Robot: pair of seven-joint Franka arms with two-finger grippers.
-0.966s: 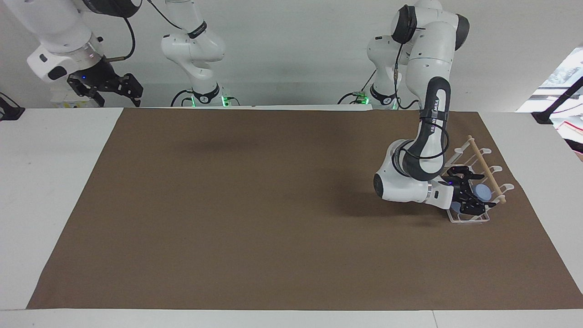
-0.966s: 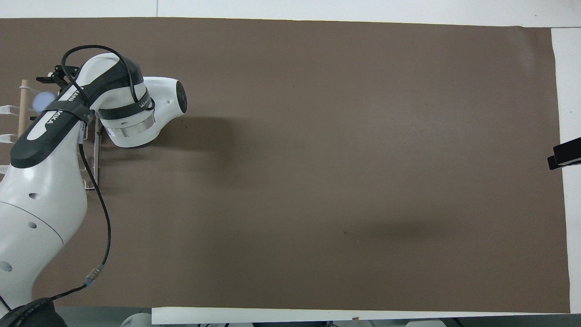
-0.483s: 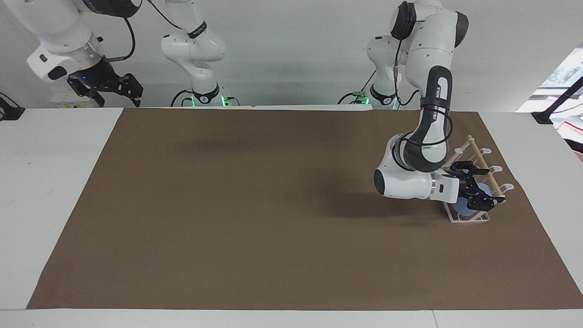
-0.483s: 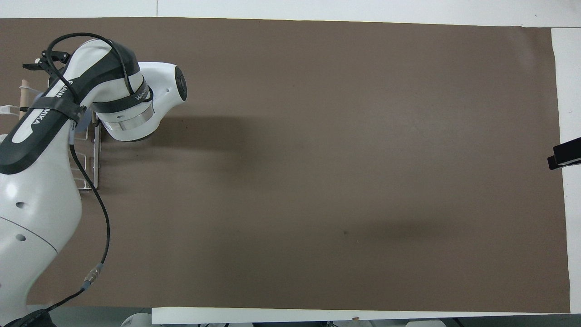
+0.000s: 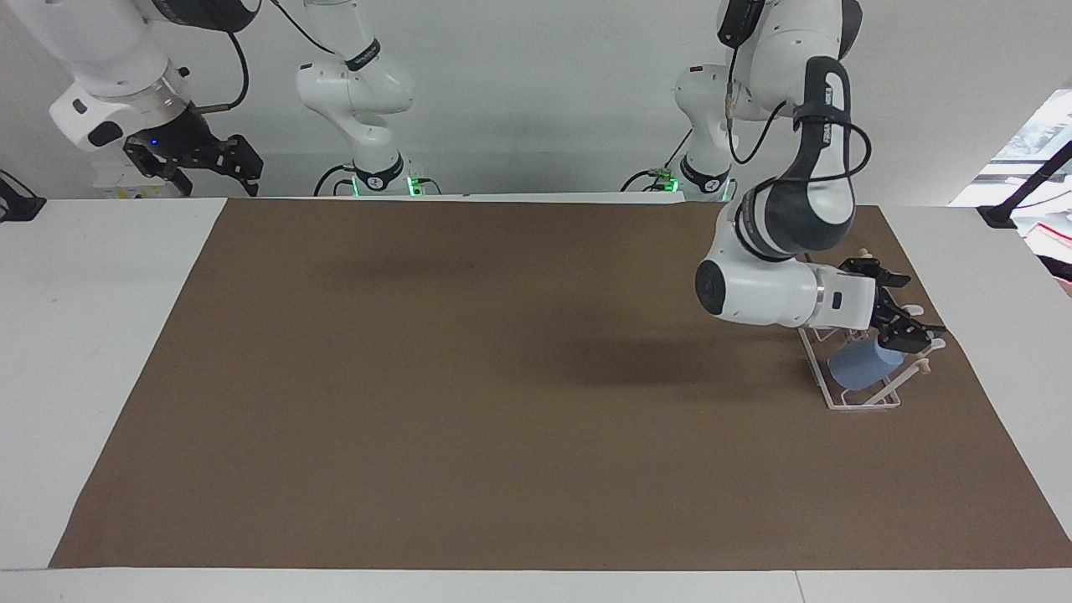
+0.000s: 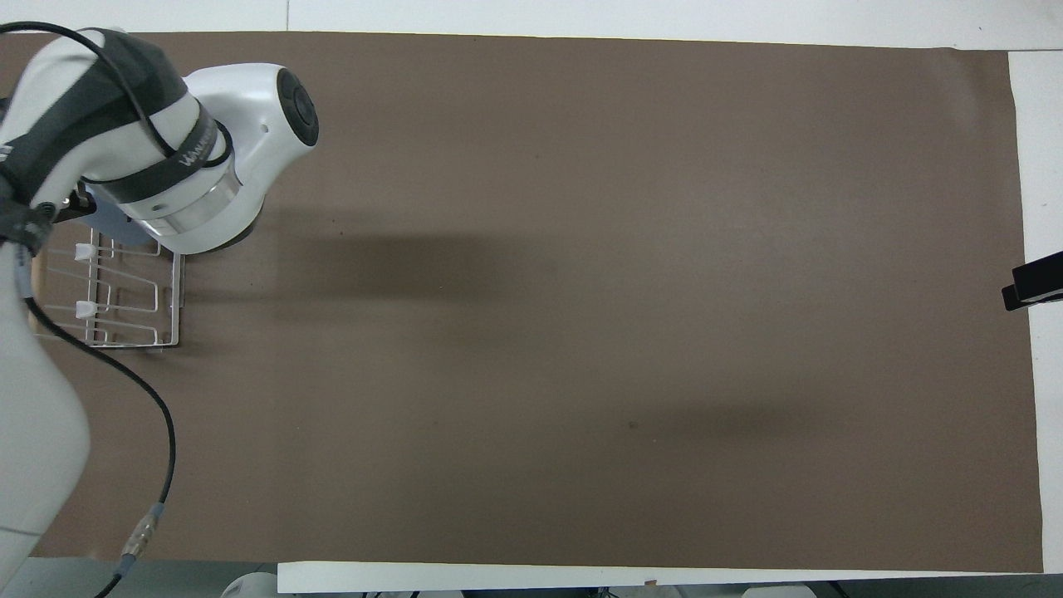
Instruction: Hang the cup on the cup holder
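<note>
The left gripper is hovering over the cup holder with its fingers spread apart and holding nothing. Just below it, the cup is hanging tilted on a prong at the rack's end farther from the robots; it is light blue, matte, plain, and narrowing toward its base. A second ago the fingers were low at the cup inside the rack; now the arm is standing higher and the cup is free of them. The right gripper is waiting raised at its own end of the table, fingers open. In the overhead view the left arm is hiding most of the cup, and the rack is only partly showing.
</note>
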